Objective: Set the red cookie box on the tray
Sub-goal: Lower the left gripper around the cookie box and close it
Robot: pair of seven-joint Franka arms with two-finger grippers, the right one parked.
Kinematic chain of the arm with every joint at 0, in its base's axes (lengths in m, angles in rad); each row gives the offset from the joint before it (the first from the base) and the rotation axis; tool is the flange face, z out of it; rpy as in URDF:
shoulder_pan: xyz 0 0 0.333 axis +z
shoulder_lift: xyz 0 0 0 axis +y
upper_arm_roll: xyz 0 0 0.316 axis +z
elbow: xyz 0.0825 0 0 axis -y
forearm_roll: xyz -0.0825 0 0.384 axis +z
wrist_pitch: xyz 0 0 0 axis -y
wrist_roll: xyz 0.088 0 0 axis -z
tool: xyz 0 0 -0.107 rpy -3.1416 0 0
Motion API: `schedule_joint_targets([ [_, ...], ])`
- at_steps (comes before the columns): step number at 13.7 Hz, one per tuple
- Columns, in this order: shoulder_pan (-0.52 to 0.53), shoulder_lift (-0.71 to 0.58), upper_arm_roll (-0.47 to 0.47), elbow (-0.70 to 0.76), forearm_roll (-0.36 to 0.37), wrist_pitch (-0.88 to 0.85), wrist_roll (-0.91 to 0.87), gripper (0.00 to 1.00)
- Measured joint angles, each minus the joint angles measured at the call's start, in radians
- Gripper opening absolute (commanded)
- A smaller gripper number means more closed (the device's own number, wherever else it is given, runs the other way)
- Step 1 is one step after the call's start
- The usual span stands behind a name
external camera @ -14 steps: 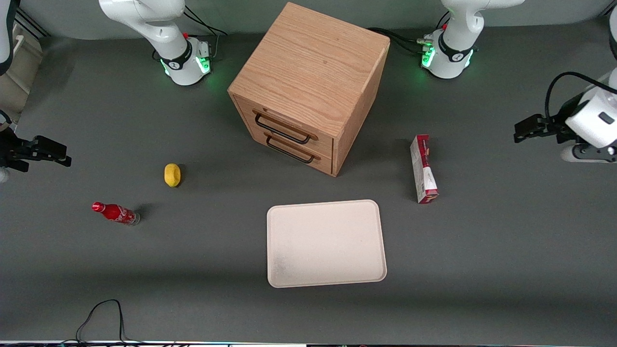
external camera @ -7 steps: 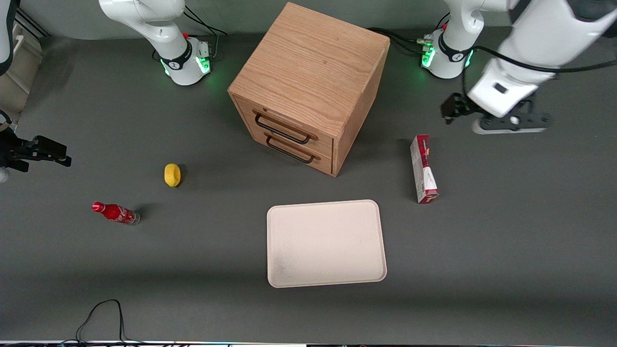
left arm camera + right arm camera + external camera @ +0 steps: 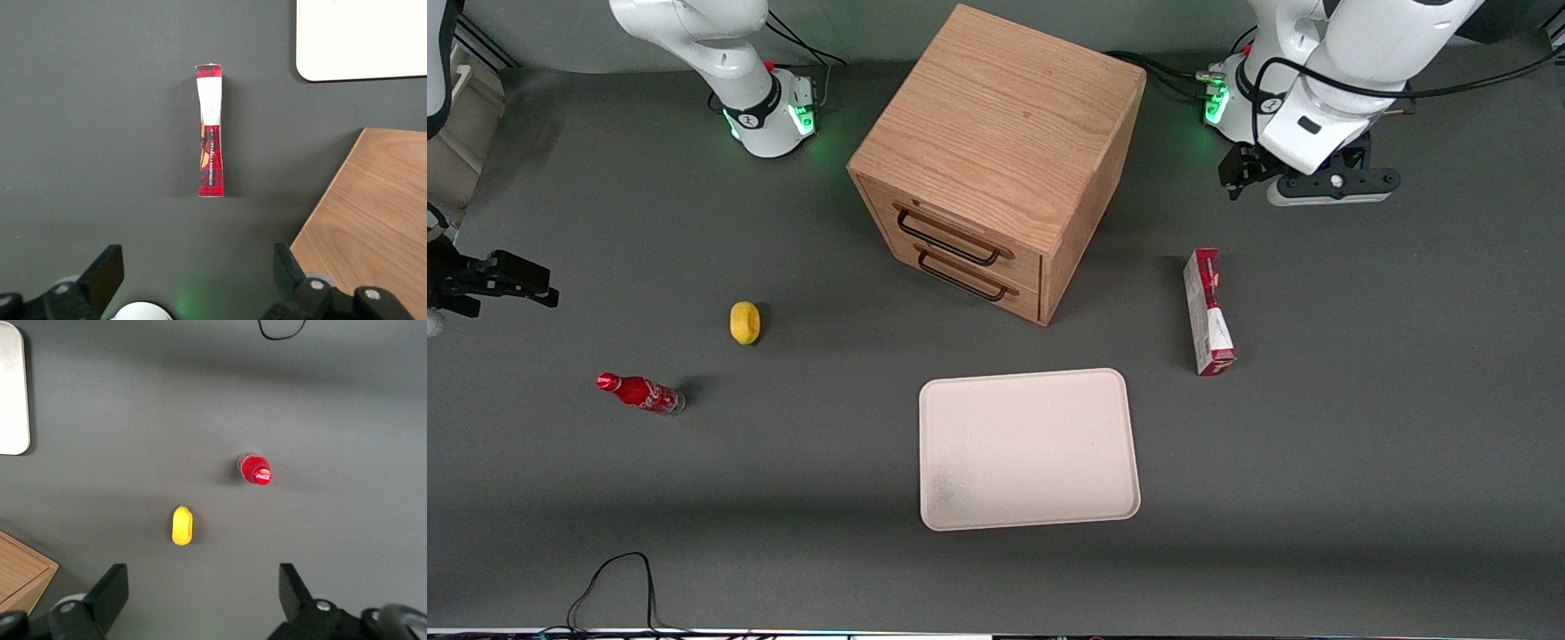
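Observation:
The red cookie box (image 3: pixel 1208 311) lies on the grey table, a slim dark red carton with white and orange print, beside the wooden cabinet (image 3: pixel 996 160). The left wrist view shows the red cookie box (image 3: pixel 211 147) lengthwise, well clear of the fingertips. My gripper (image 3: pixel 1240 171) hovers farther from the front camera than the box, close to its arm's base, and it is open and holds nothing (image 3: pixel 198 280). The pale beige tray (image 3: pixel 1028 449) sits nearer the front camera than the cabinet, and one corner of the tray (image 3: pixel 360 40) shows in the wrist view.
The cabinet (image 3: pixel 373 227) has two drawers with black handles, both closed. A yellow lemon (image 3: pixel 744 322) and a small red soda bottle (image 3: pixel 640 393) lie toward the parked arm's end. A black cable (image 3: pixel 614 578) loops at the table's front edge.
My gripper has swung in from the working arm's end of the table to a spot near its base, farther from the front camera than the cookie box. The box and tray have not moved.

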State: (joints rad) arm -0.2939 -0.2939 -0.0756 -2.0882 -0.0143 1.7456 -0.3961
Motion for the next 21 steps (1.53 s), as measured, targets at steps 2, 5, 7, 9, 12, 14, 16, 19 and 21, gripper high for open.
schedule_joint_targets([
  [2, 0.001, 0.006, 0.003, -0.029, 0.0, 0.049, 0.0, 1.0],
  [5, 0.001, 0.047, 0.003, -0.139, 0.0, 0.22, 0.0, 1.0],
  [7, 0.001, 0.111, 0.003, -0.22, 0.0, 0.365, 0.0, 1.0],
  [9, 0.001, 0.188, 0.003, -0.272, 0.001, 0.485, 0.001, 1.0],
  [12, 0.001, 0.279, 0.003, -0.297, 0.002, 0.594, 0.001, 1.0],
  [14, 0.001, 0.319, 0.003, -0.298, 0.003, 0.637, 0.002, 1.0],
  [16, 0.002, 0.355, 0.003, -0.298, 0.015, 0.68, 0.003, 1.0],
  [19, 0.018, 0.401, 0.005, -0.298, 0.041, 0.727, 0.006, 1.0],
  [21, 0.031, 0.425, 0.006, -0.298, 0.044, 0.758, 0.017, 1.0],
])
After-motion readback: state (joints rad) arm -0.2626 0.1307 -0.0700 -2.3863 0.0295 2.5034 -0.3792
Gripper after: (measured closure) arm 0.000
